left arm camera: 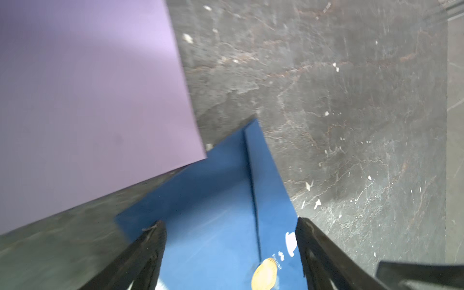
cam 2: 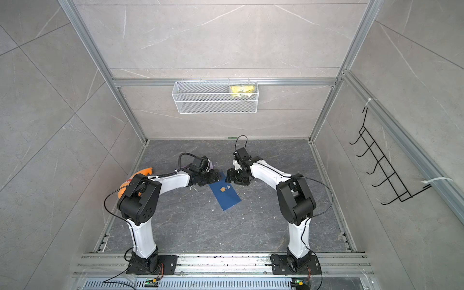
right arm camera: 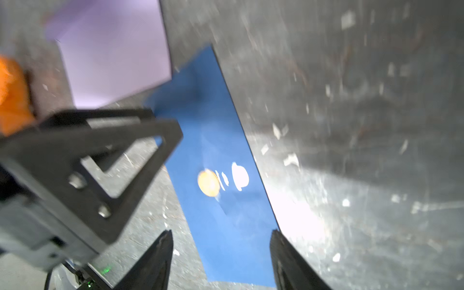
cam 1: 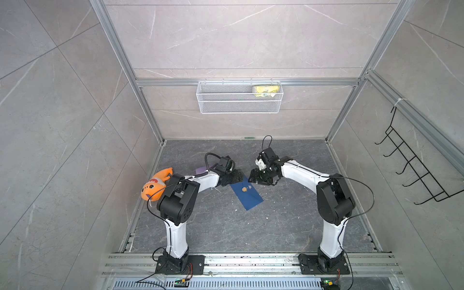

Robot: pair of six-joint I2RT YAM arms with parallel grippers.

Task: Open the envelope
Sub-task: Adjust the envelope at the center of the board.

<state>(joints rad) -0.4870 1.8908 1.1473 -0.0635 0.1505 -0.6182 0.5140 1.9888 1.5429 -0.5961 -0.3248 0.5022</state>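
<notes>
A blue envelope (cam 1: 247, 194) (cam 2: 225, 197) lies flat and slanted on the dark floor, with a round gold seal (cam 1: 243, 189) and white marks on its upper face. My left gripper (cam 1: 237, 177) (left arm camera: 230, 222) hovers open over the envelope's far end, its two fingers either side of the blue paper (left arm camera: 213, 200) and near the seal (left arm camera: 265, 273). My right gripper (cam 1: 253, 177) (right arm camera: 221, 232) is open too, low over the envelope (right arm camera: 213, 125), facing the left gripper's finger (right arm camera: 125, 130). Neither grips anything.
A lilac sheet (cam 1: 200, 172) (left arm camera: 88, 100) lies beside the envelope's far end, under the left wrist. An orange plush fish (cam 1: 157, 184) sits at the left wall. A wire basket (cam 1: 239, 108) hangs on the back wall, a black hook rack (cam 1: 414, 170) on the right. White scraps dot the floor.
</notes>
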